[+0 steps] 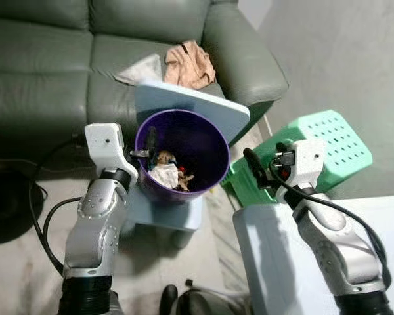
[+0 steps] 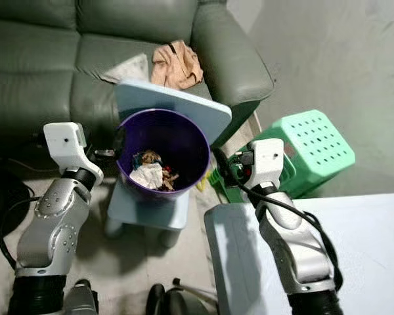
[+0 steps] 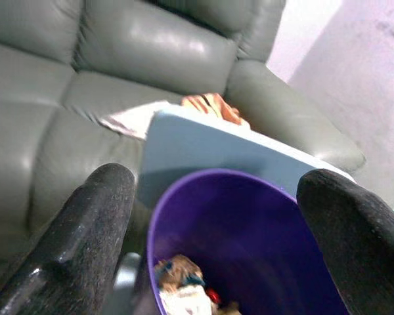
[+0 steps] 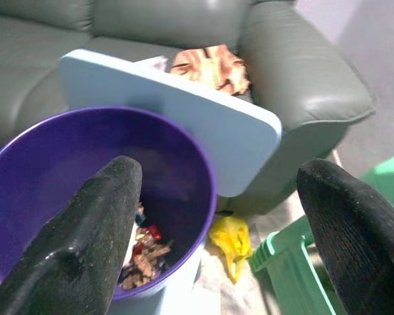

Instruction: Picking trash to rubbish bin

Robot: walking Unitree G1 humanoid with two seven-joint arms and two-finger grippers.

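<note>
Purple bin (image 1: pixel 182 154) sits on a small stool between both empty, spread grippers, left (image 1: pixel 146 146) and right (image 1: pixel 255 165); reaching for the yellow wrapper (image 4: pixel 231 239) risks tipping it.

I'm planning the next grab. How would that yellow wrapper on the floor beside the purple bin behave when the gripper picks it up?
The yellow wrapper looks crumpled and thin, so it is probably light and floppy and would squash between the fingers. Its glossy surface suggests it may slip. Lying between the purple bin and the green stool, it probably won't roll.
</note>
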